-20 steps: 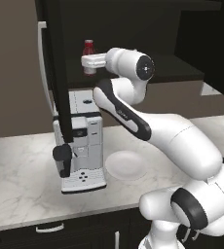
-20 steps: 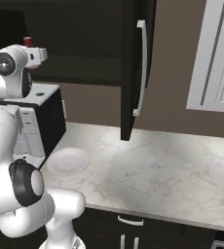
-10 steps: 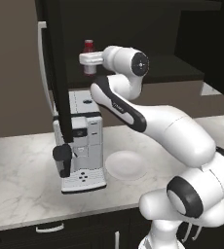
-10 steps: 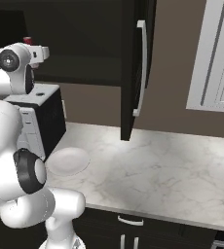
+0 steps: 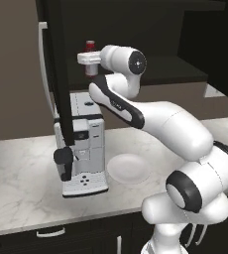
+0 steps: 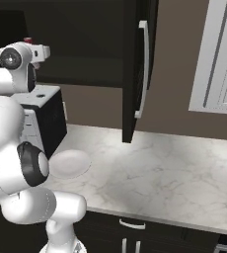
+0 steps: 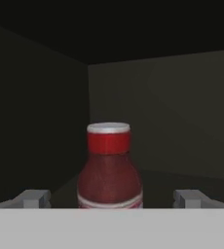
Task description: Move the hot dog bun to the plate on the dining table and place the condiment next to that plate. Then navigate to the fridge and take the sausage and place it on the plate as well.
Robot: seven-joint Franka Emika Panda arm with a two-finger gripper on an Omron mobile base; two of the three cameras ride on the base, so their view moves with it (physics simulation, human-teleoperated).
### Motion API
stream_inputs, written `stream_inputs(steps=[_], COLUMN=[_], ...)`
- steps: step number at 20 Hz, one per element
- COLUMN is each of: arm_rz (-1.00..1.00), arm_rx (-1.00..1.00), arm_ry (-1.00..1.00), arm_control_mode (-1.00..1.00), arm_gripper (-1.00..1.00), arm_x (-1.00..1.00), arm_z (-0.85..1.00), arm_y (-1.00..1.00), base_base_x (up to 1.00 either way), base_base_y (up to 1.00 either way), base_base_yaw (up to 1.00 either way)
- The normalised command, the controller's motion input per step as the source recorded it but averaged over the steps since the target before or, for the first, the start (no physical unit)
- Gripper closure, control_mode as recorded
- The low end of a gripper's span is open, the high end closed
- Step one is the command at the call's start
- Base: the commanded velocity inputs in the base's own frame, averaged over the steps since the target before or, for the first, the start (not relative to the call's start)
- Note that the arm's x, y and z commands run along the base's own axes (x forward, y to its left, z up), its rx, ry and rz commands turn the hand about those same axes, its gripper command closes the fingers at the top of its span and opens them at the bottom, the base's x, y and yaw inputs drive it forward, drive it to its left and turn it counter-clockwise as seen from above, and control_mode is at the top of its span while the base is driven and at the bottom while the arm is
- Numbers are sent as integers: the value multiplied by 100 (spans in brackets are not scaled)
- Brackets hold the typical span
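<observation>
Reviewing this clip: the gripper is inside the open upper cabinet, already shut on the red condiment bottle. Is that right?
Not quite. The gripper is open, not shut on the condiment bottle. In the hand view its fingertips stand wide apart on either side of the bottle with clear gaps, so nothing is gripped yet. The rest holds: the bottle stands inside the open upper cabinet.

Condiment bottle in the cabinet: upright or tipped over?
Upright. In the hand view the condiment bottle stands with its cap on top, between the open gripper's fingertips.

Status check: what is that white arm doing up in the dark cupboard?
Gripper open, level with the small red condiment bottle. Bottle upright between the fingertips, not gripped. Nothing in the way.
</observation>
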Motion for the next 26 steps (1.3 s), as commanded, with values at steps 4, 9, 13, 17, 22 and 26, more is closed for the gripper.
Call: stream_inputs(steps=[4,9,13,17,22,26], arm_rz=[0,0,0,0,0,0], arm_rx=[0,0,0,0,0,0], arm_ry=[0,0,1,2,0,2], arm_control_mode=[-100,-100,-100,-100,-100,-100], arm_gripper=[-100,-100,-100,100,100,100], arm_x=[19,18,19,16,8,7], arm_z=[-1,-2,-10,-19,-12,-2], arm_y=[12,9,7,4,0,1], base_base_x=[0,0,0,0,0,0], base_base_y=[0,0,0,0,0,0], base_base_yaw=[0,0,0,0,0,0])
